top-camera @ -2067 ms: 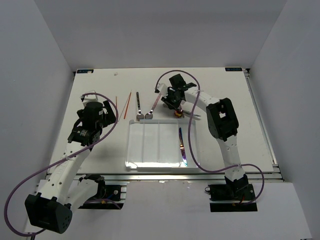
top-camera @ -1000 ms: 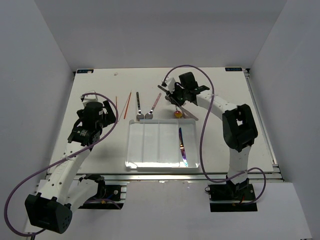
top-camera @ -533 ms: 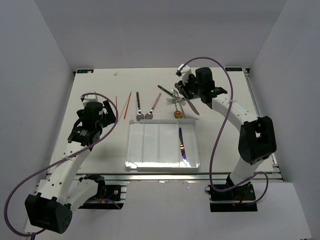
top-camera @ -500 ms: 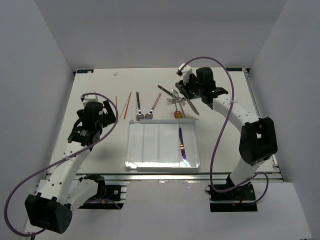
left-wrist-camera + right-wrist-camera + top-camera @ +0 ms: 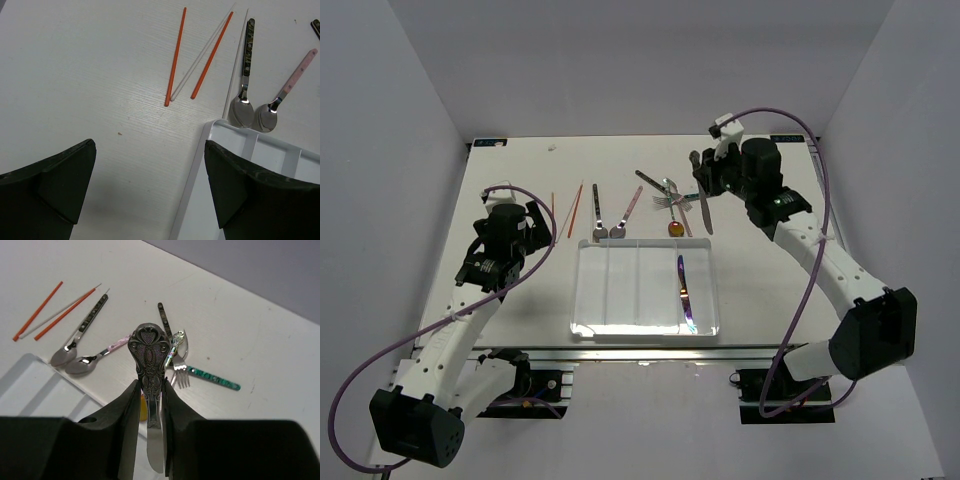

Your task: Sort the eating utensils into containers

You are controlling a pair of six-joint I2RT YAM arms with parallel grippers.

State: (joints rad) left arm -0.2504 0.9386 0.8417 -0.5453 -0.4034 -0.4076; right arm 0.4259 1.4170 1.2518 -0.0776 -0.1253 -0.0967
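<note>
My right gripper (image 5: 708, 186) (image 5: 150, 390) is shut on an ornate silver knife (image 5: 705, 212) (image 5: 150, 360), held above the table behind the tray's far right corner. My left gripper (image 5: 534, 232) (image 5: 150, 145) is open and empty, just left of the clear tray (image 5: 620, 290) (image 5: 220, 165). An iridescent utensil (image 5: 684, 292) lies in the tray's right compartment. Two red-orange chopsticks (image 5: 575, 210) (image 5: 175, 57), a dark-handled spoon (image 5: 597, 212) (image 5: 245, 75) and a pink-handled spoon (image 5: 628, 213) (image 5: 287, 90) lie behind the tray. A teal-handled fork (image 5: 207, 374), an iridescent-handled spoon (image 5: 176, 346) and a dark-handled piece (image 5: 164, 317) lie crossed.
A small yellow-orange object (image 5: 675, 229) (image 5: 144, 407) sits at the tray's far edge, under the held knife in the right wrist view. A thin white stick (image 5: 200, 55) lies between the chopsticks. Grey walls enclose the white table (image 5: 770, 270) on three sides.
My right gripper has lifted the ornate knife away from the utensil pile and swung right, with the elbow moving out to the right. The left arm has not moved.
</note>
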